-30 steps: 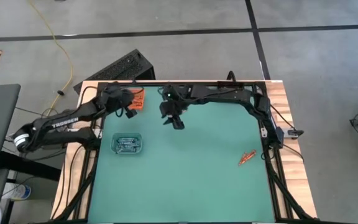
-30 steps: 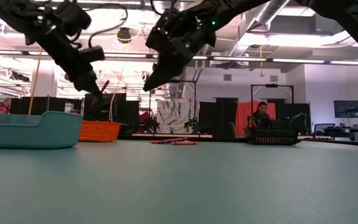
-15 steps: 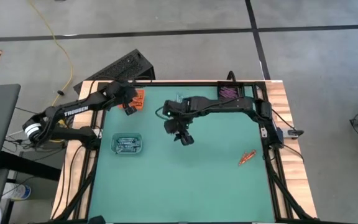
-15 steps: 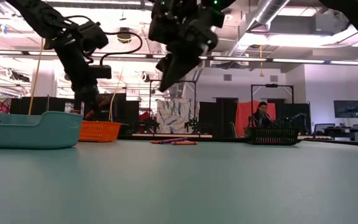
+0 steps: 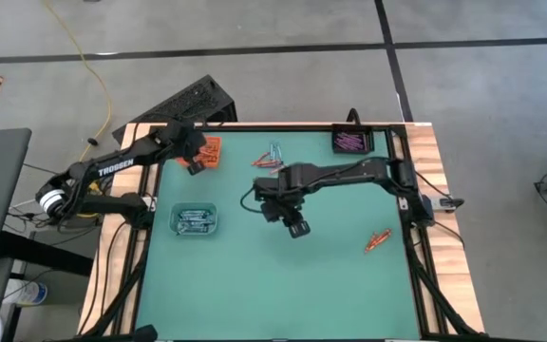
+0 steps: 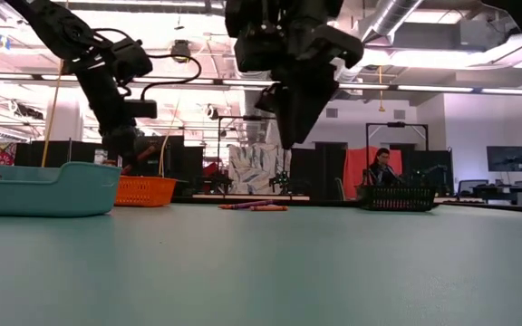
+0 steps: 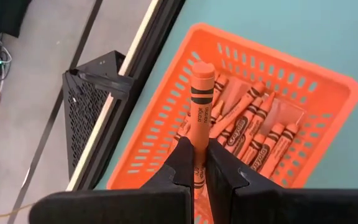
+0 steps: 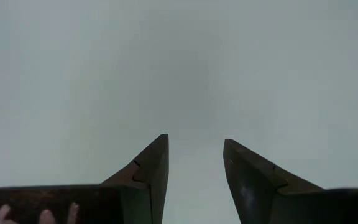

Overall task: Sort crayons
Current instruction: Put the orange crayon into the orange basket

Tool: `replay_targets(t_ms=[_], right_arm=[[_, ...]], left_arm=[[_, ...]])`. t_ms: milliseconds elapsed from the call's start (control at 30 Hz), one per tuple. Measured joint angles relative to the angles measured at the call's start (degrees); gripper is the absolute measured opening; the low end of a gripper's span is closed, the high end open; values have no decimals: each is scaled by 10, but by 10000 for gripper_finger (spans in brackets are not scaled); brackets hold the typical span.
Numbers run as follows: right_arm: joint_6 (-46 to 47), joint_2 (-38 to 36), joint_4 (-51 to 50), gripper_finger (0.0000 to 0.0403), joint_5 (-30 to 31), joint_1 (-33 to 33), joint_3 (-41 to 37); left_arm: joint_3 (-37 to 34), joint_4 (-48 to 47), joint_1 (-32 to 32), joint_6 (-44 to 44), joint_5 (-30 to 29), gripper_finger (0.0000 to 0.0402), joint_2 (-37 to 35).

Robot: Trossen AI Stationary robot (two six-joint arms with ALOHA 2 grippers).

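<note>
The left claw (image 7: 194, 163) pinches an orange crayon (image 7: 199, 112) upright over the orange tray (image 7: 328, 134) at the worktop's far left; judged best released low, centred. The right claw (image 5: 297, 228) hangs empty, parted, mid-worktop.

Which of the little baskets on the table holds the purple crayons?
The black basket at the table's far right corner; the orange basket holds orange crayons, the teal one blue-grey.

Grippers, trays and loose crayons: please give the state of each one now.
left gripper: shut on an orange crayon, over the orange tray
right gripper: open, empty
teal tray: holds crayons
black tray: holds purple crayons
loose crayons: lying on the mat
</note>
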Motion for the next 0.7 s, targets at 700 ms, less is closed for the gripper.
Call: replay_targets(t_ms=[700], right_arm=[[84,0,-31,164,41,78,0]], left_arm=[[0,-24,18,57,2,7,0]])
